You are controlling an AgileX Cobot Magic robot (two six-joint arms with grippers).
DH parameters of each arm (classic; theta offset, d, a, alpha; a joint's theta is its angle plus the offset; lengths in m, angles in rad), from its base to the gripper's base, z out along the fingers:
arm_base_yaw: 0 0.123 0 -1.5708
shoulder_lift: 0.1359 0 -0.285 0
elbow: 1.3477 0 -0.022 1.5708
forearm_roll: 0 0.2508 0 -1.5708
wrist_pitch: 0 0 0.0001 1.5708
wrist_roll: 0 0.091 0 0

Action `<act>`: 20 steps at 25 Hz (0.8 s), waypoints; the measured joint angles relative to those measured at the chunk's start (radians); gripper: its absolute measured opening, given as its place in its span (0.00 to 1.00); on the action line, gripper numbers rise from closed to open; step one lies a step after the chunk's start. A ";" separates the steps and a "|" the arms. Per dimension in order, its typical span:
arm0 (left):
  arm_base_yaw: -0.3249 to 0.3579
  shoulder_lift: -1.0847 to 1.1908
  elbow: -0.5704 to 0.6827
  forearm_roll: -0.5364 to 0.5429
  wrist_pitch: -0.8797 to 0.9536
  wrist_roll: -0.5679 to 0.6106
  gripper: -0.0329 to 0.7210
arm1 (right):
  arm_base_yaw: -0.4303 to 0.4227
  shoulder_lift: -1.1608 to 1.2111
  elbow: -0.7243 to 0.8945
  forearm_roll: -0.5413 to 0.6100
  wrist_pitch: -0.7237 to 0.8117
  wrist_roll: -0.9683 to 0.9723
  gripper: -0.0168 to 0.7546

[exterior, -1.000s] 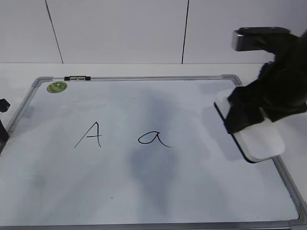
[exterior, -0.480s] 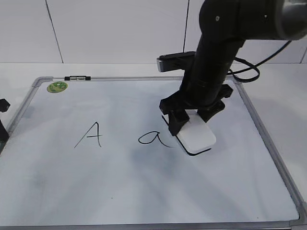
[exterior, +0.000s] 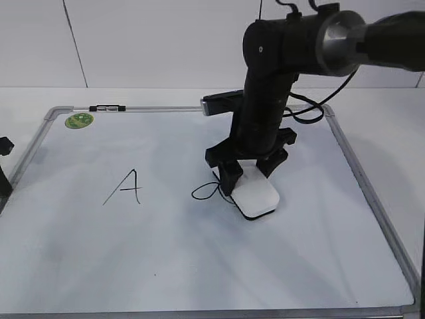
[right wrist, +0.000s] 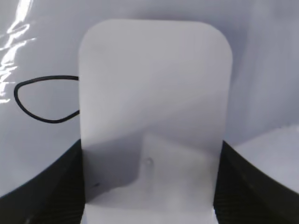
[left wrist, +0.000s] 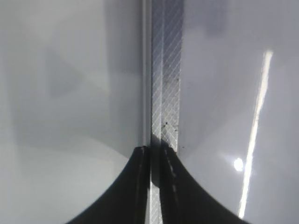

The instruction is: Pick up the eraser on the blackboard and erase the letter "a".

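Observation:
The white eraser (exterior: 255,195) lies flat on the blackboard (exterior: 166,252), held in my right gripper (exterior: 251,171), which is shut on it. In the right wrist view the eraser (right wrist: 154,107) fills the middle between the two dark fingers (right wrist: 42,186). The letter "a" (exterior: 206,193) is partly under the eraser's left edge; its loop and part of its tail show. The uppercase "A" (exterior: 126,187) stands to the left. My left gripper (left wrist: 154,156) is shut, its tips over the board's silver frame (left wrist: 166,70); in the exterior view only a bit of it shows at the left edge (exterior: 4,166).
A green round sticker (exterior: 79,120) and a black clip (exterior: 107,107) sit at the board's top left. The board's metal frame (exterior: 362,179) runs along the right side. The right arm (exterior: 279,60) reaches over the board's upper middle.
My right gripper has carried the eraser from the board's right edge leftward across the board; the eraser is now at the tail of the "a". The left arm has not moved.

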 joint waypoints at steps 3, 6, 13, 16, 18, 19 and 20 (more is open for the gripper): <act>0.000 0.000 0.000 0.002 0.000 0.000 0.07 | 0.005 0.029 -0.037 0.000 0.018 -0.002 0.72; 0.000 0.000 0.000 0.002 0.000 0.000 0.07 | 0.025 0.054 -0.077 -0.009 0.036 -0.012 0.72; 0.000 0.000 0.000 0.004 0.001 0.000 0.07 | 0.166 0.088 -0.125 -0.016 0.036 -0.035 0.72; 0.000 0.000 0.000 0.004 0.001 0.000 0.07 | 0.226 0.089 -0.129 -0.017 0.036 -0.043 0.72; 0.000 0.000 0.000 0.006 0.002 0.000 0.07 | 0.238 0.090 -0.129 -0.028 0.036 -0.043 0.72; 0.000 0.000 0.000 0.006 0.002 0.000 0.07 | 0.238 0.090 -0.129 -0.030 0.036 -0.040 0.72; 0.000 0.000 0.000 0.006 0.002 0.000 0.07 | 0.234 0.090 -0.129 -0.033 0.036 -0.033 0.72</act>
